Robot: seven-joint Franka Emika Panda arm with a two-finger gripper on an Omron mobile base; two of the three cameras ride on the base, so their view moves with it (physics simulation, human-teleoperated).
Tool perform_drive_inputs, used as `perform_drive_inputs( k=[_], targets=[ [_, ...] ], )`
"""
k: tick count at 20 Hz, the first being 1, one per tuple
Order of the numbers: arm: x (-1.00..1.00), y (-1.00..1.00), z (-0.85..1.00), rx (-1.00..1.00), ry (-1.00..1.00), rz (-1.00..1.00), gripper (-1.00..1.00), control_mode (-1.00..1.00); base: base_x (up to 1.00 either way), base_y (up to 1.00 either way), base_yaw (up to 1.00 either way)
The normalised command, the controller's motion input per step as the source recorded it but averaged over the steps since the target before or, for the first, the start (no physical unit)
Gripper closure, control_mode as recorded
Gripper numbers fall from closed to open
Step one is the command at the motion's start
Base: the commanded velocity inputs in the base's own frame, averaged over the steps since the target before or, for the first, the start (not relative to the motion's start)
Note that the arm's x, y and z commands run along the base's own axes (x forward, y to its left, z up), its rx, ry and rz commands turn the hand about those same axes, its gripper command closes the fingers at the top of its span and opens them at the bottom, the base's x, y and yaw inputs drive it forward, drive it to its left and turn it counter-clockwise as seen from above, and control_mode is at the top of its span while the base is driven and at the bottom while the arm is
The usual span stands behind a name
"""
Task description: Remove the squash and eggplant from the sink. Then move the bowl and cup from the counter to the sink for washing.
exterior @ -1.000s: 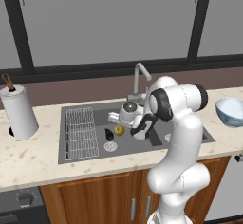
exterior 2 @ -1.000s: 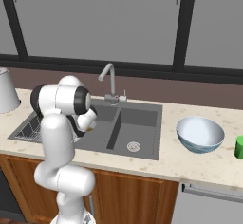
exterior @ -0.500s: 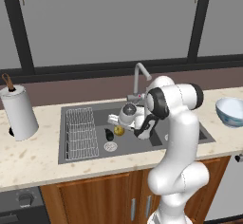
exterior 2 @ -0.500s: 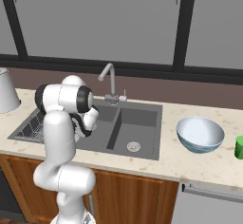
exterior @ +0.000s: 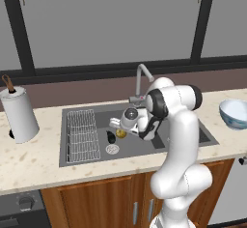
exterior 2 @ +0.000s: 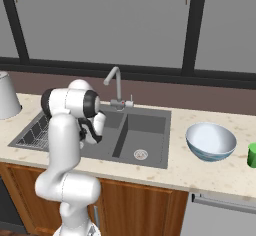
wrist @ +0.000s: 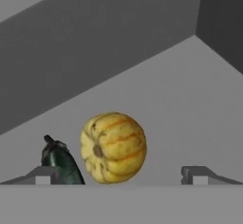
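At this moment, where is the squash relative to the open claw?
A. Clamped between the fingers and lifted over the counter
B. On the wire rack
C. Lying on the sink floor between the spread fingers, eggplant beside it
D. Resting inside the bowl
C: in the hand view the squash lies on the sink floor between the claw fingers, with the eggplant alongside.

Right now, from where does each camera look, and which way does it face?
Left base view: behind the arm's left, facing the sink; arm rises lower right.
Right base view: behind its right, facing sink, bowl, cup; arm lower left.
Hand view: on the hand, facing squash and eggplant; open fingers below.
Both base views share sink, faucet, bowl.
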Motion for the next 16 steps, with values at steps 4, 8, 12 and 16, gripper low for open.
perform_drive_inputs(
  k=[4, 8, 12, 16],
  targets=[
    [0.13, 0.01, -0.12, 0.02, 0.0, 0.0, -1.0, -1.0, 0.0, 0.0, 0.0],
    [0.15, 0.03, -0.12, 0.01, 0.0, 0.0, -1.0, -1.0, 0.0, 0.0, 0.0],
    [0.16, 0.04, -0.11, 0.01, 0.0, 0.0, -1.0, -1.0, 0.0, 0.0, 0.0],
    [0.16, 0.07, -0.11, 0.02, 0.0, 0.0, -1.0, -1.0, 0.0, 0.0, 0.0]
  ],
)
